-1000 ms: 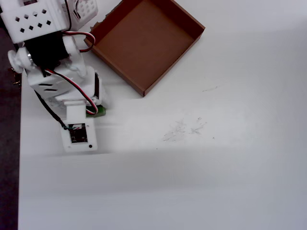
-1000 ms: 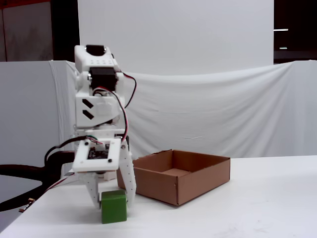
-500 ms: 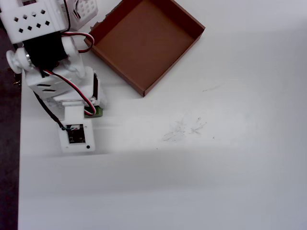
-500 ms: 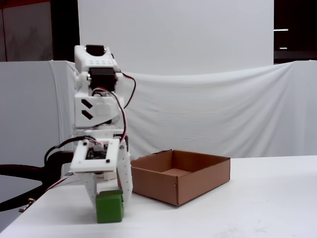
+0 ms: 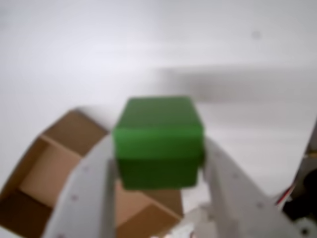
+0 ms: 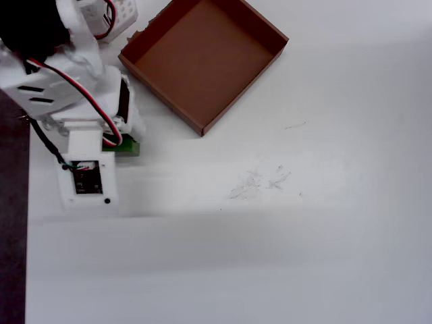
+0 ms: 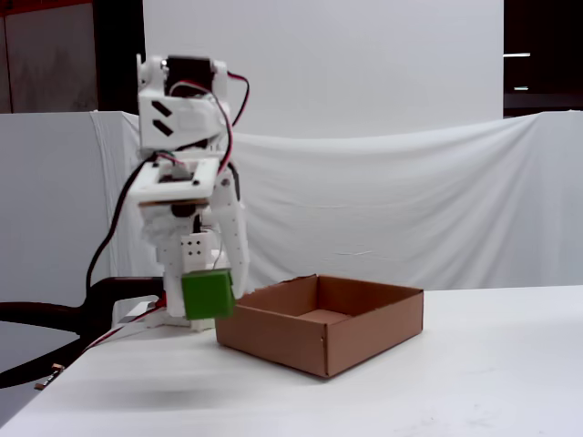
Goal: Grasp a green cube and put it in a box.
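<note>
One green cube [image 7: 207,294] being held clear of the white table [image 7: 437,382], pinched between both white fingers [image 5: 81,198] of the gripper [image 7: 208,293]. Hanging in the air in the fixed view, just left of the box [image 7: 321,324] and about level with its near rim. Showing in the overhead view only as a green sliver [image 6: 124,146] under the arm [image 6: 71,81], lower left of the box [image 6: 202,57], apart from its wall. Filling the centre of the blurred wrist view [image 5: 158,141], fingers pressing on its left and right sides, brown cardboard box [image 5: 44,183] lying below and behind. Faint scuff marks [image 6: 260,181] sitting mid-table in the overhead view.
</note>
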`<state>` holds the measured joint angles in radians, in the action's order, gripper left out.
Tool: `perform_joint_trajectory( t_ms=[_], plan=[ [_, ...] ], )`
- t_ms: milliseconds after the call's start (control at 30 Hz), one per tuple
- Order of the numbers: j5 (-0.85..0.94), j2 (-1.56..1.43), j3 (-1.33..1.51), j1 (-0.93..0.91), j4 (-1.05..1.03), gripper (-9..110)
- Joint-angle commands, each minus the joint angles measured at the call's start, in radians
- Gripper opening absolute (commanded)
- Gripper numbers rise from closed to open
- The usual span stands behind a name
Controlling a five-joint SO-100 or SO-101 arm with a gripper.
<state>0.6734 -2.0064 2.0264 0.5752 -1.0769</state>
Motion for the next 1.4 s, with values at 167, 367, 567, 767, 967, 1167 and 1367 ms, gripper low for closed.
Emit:
perform_joint_trajectory(
  t_ms=[167,367,567,767,967,1167,1367],
  plan=[
    [-0.094,-0.195,-0.025,0.212,-0.031,16],
    [-0.152,-0.236,0.071,0.388,0.038,16],
    [-0.16,-0.23,0.261,0.535,0.241,16],
    [-0.16,-0.166,0.33,0.638,0.299,16],
    [-0.16,-0.063,0.373,0.692,0.331,16],
    [-0.158,0.023,0.362,0.709,0.313,16],
    [-0.153,0.078,0.354,0.692,0.319,17]
  ],
)
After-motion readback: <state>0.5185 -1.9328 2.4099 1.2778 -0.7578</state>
